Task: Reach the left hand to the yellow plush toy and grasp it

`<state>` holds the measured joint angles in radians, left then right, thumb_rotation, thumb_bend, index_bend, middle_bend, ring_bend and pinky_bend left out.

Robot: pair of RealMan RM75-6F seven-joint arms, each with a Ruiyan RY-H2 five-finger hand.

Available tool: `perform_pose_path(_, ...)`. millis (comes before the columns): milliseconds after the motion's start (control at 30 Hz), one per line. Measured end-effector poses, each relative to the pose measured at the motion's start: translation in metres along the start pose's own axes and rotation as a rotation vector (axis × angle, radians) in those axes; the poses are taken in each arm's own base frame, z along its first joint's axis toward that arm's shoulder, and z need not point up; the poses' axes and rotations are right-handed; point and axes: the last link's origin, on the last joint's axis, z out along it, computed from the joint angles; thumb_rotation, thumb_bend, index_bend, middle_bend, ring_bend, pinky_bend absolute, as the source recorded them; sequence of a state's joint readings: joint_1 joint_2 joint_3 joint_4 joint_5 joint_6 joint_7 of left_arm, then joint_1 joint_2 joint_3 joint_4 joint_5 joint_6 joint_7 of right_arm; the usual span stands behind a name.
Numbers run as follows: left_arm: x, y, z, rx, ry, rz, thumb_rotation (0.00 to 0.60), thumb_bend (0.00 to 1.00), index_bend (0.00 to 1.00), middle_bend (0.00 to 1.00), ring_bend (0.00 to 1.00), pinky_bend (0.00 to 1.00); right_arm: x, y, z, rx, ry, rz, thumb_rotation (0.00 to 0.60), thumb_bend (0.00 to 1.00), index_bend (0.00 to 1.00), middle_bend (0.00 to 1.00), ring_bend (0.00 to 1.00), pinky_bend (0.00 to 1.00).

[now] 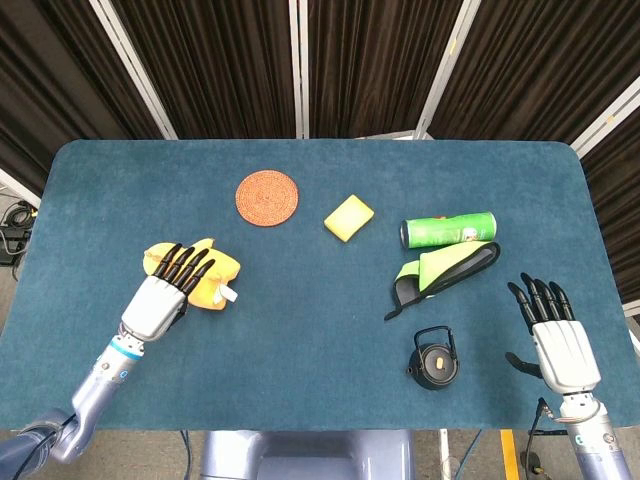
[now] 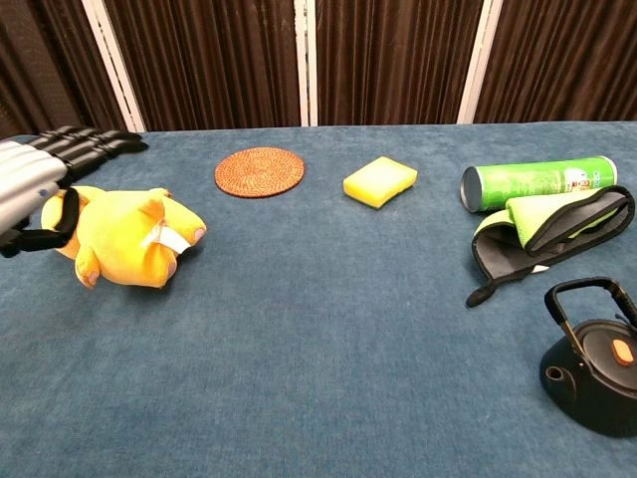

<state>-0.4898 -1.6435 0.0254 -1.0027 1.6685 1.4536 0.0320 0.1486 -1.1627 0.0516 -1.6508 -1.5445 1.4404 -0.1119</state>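
The yellow plush toy [image 1: 208, 277] [image 2: 127, 239] lies on the blue table toward its left side, a white tag sticking out on its right. My left hand [image 1: 160, 297] [image 2: 45, 171] hovers over the toy's left end with its black fingers stretched out straight. In the chest view the hand sits above the toy, the thumb curving down beside it, and nothing is in its grip. Far off at the table's front right corner, my right hand [image 1: 560, 343] is flat with its fingers apart and empty; it shows only in the head view.
A round woven coaster [image 1: 267, 197] and a yellow sponge [image 1: 348, 217] lie at the back centre. A green can [image 1: 449, 230], a green-and-black pouch [image 1: 442, 272] and a small black kettle [image 1: 435, 360] occupy the right side.
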Motion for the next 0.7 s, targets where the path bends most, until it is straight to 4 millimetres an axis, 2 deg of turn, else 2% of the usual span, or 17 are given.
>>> perform_pose_path(33,0.002,-0.001,-0.003,0.011,0.005,-0.002,0.6,0.88,0.0,0.0,0.0,0.0,0.0,0.0,0.0,0.0,0.001,0.002,0.6,0.15,0.0,0.0,0.0,0.0)
perform_pose_path(100,0.009,-0.003,-0.01,0.046,0.016,-0.008,0.6,0.6,0.0,0.0,0.0,0.0,0.001,0.0,0.0,0.0,0.004,0.001,0.6,0.15,0.0,0.0,0.0,0.0)
perform_pose_path(200,0.019,-0.007,-0.024,0.114,0.024,-0.009,0.6,0.36,0.0,0.0,0.0,0.0,0.002,0.0,-0.001,0.002,0.007,0.0,0.6,0.15,0.0,0.0,0.0,0.0)
perform_pose_path(300,0.032,-0.01,-0.041,0.201,0.026,-0.001,0.6,0.28,0.0,0.0,0.0,0.0,0.002,0.0,-0.001,0.003,0.009,-0.003,0.6,0.14,0.0,0.0,0.0,0.0)
perform_pose_path(433,0.05,-0.016,-0.071,0.354,0.015,-0.006,0.6,0.25,0.0,0.0,0.0,0.0,0.002,-0.001,-0.001,0.007,0.006,0.0,0.6,0.14,0.0,0.0,0.0,0.0)
perform_pose_path(567,0.067,-0.03,-0.115,0.537,-0.009,-0.008,0.6,0.24,0.0,0.0,0.0,0.0,0.002,-0.001,0.0,0.008,0.002,-0.002,0.6,0.14,0.0,0.0,0.0,0.0)
perform_pose_path(700,0.075,-0.036,-0.129,0.585,-0.001,-0.006,0.6,0.23,0.0,0.0,0.0,0.0,0.003,-0.001,-0.001,0.009,0.008,-0.005,0.6,0.14,0.0,0.0,0.0,0.0)
